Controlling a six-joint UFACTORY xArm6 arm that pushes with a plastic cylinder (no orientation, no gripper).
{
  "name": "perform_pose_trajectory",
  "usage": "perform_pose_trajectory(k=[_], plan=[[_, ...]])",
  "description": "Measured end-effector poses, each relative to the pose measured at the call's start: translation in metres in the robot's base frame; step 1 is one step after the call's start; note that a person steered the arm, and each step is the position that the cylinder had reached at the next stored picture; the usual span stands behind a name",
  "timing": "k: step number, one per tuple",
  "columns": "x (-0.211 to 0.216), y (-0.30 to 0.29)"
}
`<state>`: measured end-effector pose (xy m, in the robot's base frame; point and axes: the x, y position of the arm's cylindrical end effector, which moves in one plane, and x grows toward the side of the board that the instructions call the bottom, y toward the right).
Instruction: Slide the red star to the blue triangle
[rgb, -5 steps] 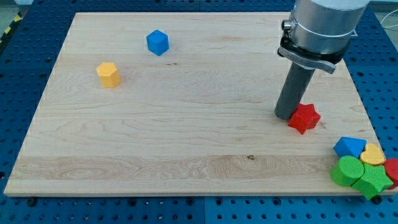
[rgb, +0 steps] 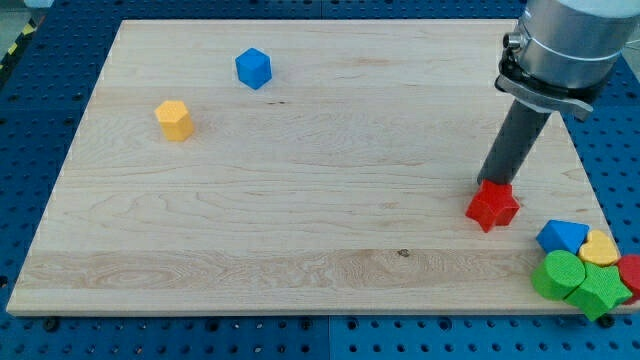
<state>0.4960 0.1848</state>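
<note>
The red star (rgb: 493, 206) lies on the wooden board at the view's right, below centre. My tip (rgb: 491, 182) touches the star's top edge, with the rod leaning up to the right. The blue triangle (rgb: 561, 237) sits near the board's bottom right corner, down and to the right of the star, with a small gap between them.
A cluster beside the blue triangle holds a yellow heart (rgb: 602, 247), a green cylinder (rgb: 558, 275), a green star (rgb: 600, 290) and a red block (rgb: 631, 272). A blue cube (rgb: 254, 68) and a yellow hexagon block (rgb: 174, 119) lie at the upper left.
My tip moved from the star's left side to its top edge. The red star slid slightly down and barely sideways.
</note>
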Motion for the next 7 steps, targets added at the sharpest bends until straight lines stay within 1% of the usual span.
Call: perform_pose_trajectory(k=[3,5,7], plan=[[0.008,-0.014],[0.026,-0.015],[0.028,-0.04]])
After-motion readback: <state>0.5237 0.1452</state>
